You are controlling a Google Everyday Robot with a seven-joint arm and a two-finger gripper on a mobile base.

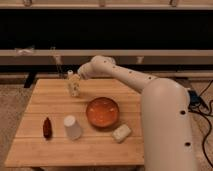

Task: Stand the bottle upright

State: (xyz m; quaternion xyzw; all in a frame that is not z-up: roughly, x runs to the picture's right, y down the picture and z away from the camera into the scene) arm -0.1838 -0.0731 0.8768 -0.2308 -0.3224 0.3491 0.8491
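The bottle (73, 89), small and cream-white with a white cap and a pale label, stands nearly upright at the back left of the wooden table (55, 150). My gripper (76, 82) reaches in from the right at the end of the white arm and is open at the bottle's upper body. The bottle's base is at, or just above, the tabletop; I cannot tell which.
An orange bowl (102, 112) sits at the table's middle right. A white tapered cup (72, 127) stands upside down in front, beside a small dark red-brown object (47, 128). A pale block (121, 133) lies near the front right. My arm crosses the table's back right.
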